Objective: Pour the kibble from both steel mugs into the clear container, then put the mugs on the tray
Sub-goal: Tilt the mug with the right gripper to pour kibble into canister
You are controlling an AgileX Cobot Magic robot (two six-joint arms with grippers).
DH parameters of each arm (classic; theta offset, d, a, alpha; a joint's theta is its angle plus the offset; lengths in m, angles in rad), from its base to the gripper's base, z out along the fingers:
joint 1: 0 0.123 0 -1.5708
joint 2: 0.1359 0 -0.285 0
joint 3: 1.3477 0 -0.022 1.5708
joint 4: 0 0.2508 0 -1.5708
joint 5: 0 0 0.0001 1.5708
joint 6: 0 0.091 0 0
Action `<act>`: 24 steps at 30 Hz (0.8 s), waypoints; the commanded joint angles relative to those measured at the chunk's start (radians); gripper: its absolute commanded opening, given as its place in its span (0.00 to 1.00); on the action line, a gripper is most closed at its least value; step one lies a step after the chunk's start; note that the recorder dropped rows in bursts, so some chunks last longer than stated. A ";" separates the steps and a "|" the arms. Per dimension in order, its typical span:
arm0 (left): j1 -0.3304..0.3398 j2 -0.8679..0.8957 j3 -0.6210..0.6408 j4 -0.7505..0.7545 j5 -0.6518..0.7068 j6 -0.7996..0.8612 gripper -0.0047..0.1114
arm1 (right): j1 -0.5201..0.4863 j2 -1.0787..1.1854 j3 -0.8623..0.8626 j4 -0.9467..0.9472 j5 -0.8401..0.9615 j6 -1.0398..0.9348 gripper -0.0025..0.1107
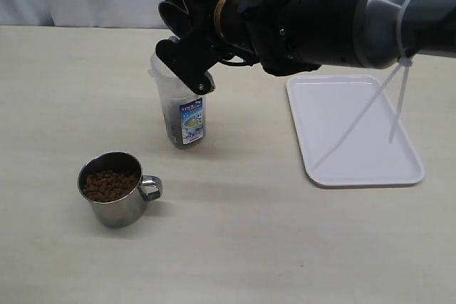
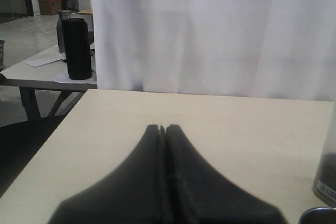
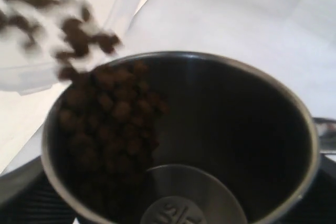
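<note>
Exterior: the right gripper [image 1: 189,58] hung over the clear container [image 1: 184,115], the tray [image 1: 320,105] lying apart to its right; 1 standing mug [image 1: 114,208] held kibble [image 1: 108,185]; left wrist: the left gripper [image 2: 163,129] was clenched on nothing above the table [image 2: 236,124]; right wrist: the right gripper grasped a tilted mug [image 3: 236,129]; kibble tumbled past its rim toward the container's rim.

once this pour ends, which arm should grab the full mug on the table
Left, probably. The left claw is shut and empty, and the full mug stands on its side of the table. The right claw is holding the other mug tipped over the clear container.
</note>
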 commanded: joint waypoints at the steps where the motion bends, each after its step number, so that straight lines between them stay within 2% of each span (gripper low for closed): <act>1: -0.008 -0.003 0.003 0.000 -0.013 -0.003 0.04 | 0.002 -0.004 -0.011 -0.010 0.000 -0.013 0.06; 11: -0.008 -0.003 0.003 -0.004 -0.013 -0.003 0.04 | 0.021 -0.001 -0.011 -0.010 0.007 -0.038 0.06; 24: -0.008 -0.003 0.003 -0.004 -0.013 -0.003 0.04 | 0.023 -0.001 -0.011 -0.010 0.007 -0.208 0.06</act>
